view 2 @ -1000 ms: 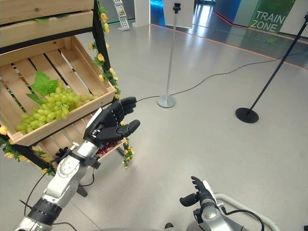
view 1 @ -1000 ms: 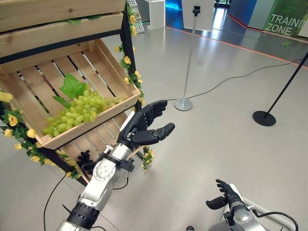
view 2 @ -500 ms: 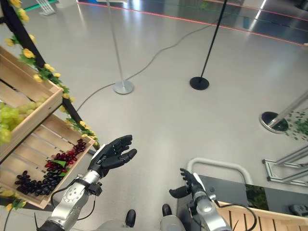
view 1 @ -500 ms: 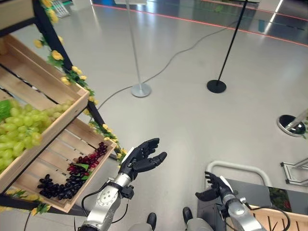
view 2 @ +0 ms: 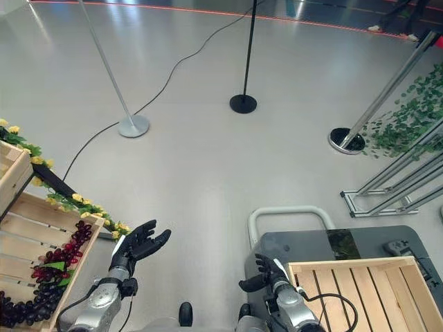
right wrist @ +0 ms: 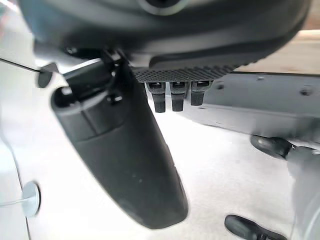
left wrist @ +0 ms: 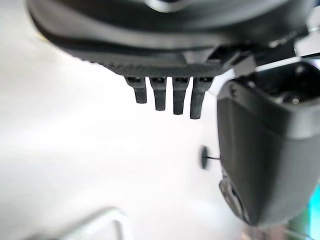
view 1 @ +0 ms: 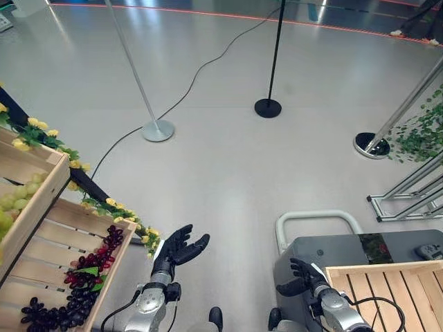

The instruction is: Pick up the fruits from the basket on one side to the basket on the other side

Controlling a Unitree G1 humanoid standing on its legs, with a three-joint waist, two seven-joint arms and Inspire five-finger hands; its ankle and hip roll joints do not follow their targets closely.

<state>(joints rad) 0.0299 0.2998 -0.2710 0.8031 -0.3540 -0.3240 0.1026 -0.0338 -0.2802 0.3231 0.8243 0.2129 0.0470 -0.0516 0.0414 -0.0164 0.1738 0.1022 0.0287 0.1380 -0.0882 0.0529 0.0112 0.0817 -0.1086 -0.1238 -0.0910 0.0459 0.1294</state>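
Both hands empty: left hand (view 1: 177,250) with fingers spread and relaxed, right hand (view 1: 303,274) loosely uncurled, holding nothing. Dark and red grapes (view 1: 83,280) lying in the lower crate (view 1: 104,299) just left of the left hand; green grapes (view 1: 12,204) in the crate above. Empty crate (view 1: 384,287) just right of the right hand. Probably light, soft, bruisable, loose berries; best taken by the stem or cupped from below.

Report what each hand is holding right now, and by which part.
Nothing is held. The left hand hangs open beside the crate of dark grapes; the right hand is open too, by the empty wooden crate.
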